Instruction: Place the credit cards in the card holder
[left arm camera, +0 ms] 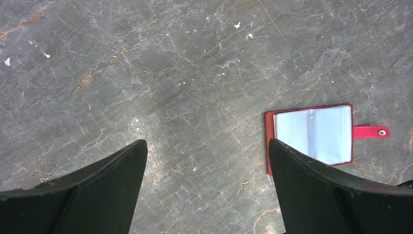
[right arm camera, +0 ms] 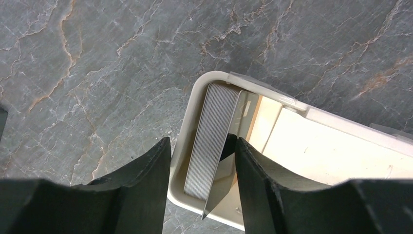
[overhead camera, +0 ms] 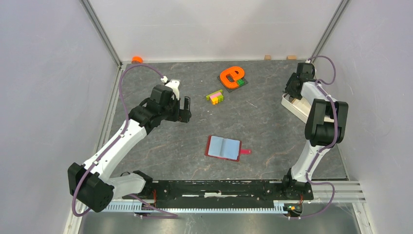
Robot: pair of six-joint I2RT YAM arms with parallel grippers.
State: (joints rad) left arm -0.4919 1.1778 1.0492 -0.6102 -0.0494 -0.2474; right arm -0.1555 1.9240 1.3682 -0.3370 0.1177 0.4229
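The stack of thin flat credit cards [right arm camera: 213, 139] stands on edge in the rounded corner of a white oblong plastic tray [right arm camera: 311, 113]. The tray sits at the right edge of the grey marbled counter [overhead camera: 146, 78] in the top view. From the right wrist only the pale grey ribbed edges of the stack show, so no face colour can be told. One glossy card leans off the stack toward the lower middle of that frame. The stack's long edge runs nearly top to bottom in the frame, tilted slightly, and the right end effector [right arm camera: 202, 141] straddles it. One finger is at the left, over or just outside the tray wall, and the other is at the right inside the tray, so the jaws would close across the stack's thickness. They stand part-way apart; a gap shows on the left side and no firm grip is visible. The dark-red leather-like card holder [overhead camera: 224, 147] lies open and flat at the lower middle of the top view, well apart from the tray. Its light-blue sleeves face up, its long axis runs left to right, and its red snap tab [overhead camera: 245, 151] points right. The right arm is plainly the one at the cards. The left end effector [overhead camera: 186, 108] hovers wide open and empty to the upper left of the holder.
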